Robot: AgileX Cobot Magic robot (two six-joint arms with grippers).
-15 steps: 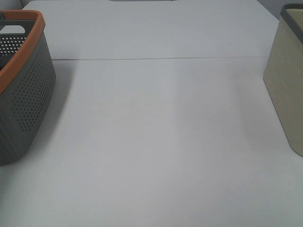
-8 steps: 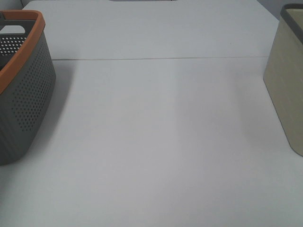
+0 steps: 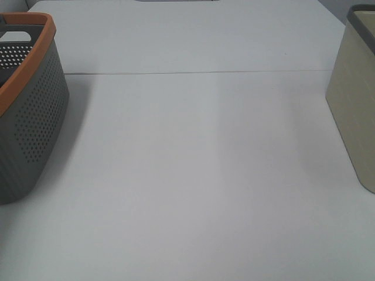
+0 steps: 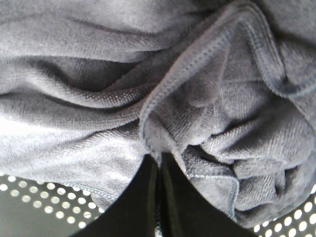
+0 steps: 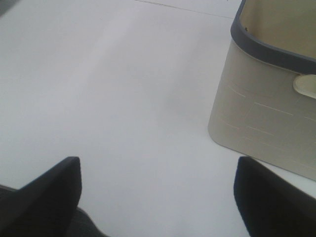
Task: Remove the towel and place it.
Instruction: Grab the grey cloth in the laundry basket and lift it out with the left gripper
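1. We are looking down on the table [image 3: 193, 175], with a seam [image 3: 193, 72] running across it toward the back.
2. We are seeing a basket [image 3: 29, 117] standing on the table at the far left edge, where the seam is meeting it.
3. We are seeing a bin [image 3: 354, 105] standing at the far right edge, well apart from the basket.
4. We are finding the towel [image 4: 148, 74] lying bunched inside the basket, the left gripper [image 4: 159, 158] touching a fold of its hem.
5. We are finding the right gripper [image 5: 155, 165] hanging over the table, near the bin.
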